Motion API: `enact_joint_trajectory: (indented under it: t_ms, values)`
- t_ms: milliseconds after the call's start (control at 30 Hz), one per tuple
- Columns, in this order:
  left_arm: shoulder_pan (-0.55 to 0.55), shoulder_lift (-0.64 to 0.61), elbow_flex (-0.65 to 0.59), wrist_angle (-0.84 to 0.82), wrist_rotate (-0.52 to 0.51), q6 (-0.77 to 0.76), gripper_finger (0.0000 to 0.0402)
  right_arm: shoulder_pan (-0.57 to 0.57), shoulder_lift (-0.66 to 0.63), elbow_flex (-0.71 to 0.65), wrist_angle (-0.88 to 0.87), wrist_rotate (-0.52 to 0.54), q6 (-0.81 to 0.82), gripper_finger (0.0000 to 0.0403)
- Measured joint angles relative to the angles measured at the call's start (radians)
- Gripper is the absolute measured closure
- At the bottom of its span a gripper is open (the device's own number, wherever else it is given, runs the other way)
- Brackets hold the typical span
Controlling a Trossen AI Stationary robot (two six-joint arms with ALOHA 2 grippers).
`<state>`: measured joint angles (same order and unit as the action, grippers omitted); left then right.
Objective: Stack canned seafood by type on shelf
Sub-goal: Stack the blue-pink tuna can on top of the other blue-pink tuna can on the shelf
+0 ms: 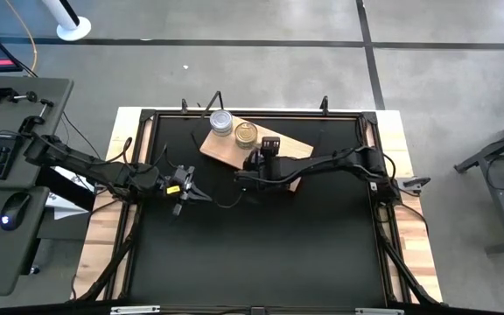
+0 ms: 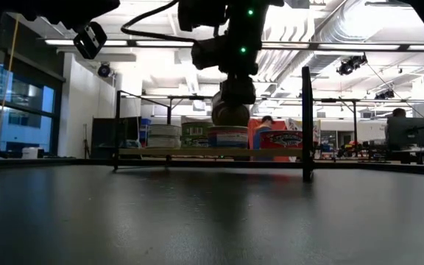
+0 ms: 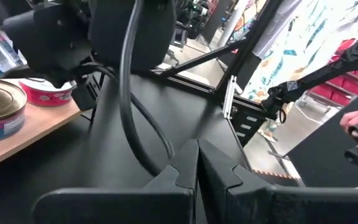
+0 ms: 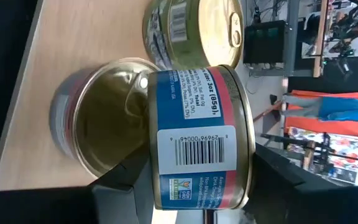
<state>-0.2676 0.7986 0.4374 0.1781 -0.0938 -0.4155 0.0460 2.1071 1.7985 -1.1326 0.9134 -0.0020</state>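
The right gripper (image 4: 197,193) is closed around a tin (image 4: 197,158), gripping it by its sides just above the wooden board (image 1: 226,149). The tin's label is blue with a red band; it carries a barcode and the words "3oz (85g)". Below it on the board stands a gold-topped can (image 4: 101,115), and another gold-topped can (image 4: 191,31) stands just beside that one. From above, a silver-topped stack (image 1: 221,122) sits at the board's far end, with a gold-topped can (image 1: 246,134) next to it. The right arm reaches in low across the table (image 1: 261,236), its wrist over the board. The left gripper (image 3: 197,163) hangs near the board's left side, fingers pressed together, holding nothing.
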Motion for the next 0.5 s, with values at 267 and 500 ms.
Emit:
enact_joint_trajectory:
  t_ms: [267, 500]
  values:
    - [0.0, 0.0, 0.0, -0.001, -0.026, -0.001, 0.0401, -0.001, 0.002, -0.014, 0.063, 0.014, -0.071, 0.0232]
    - [0.0, 0.0, 0.0, -0.002, -0.033, -0.02, 0.0401, 0.0, 0.005, -0.014, 0.072, -0.106, -0.047, 0.0142]
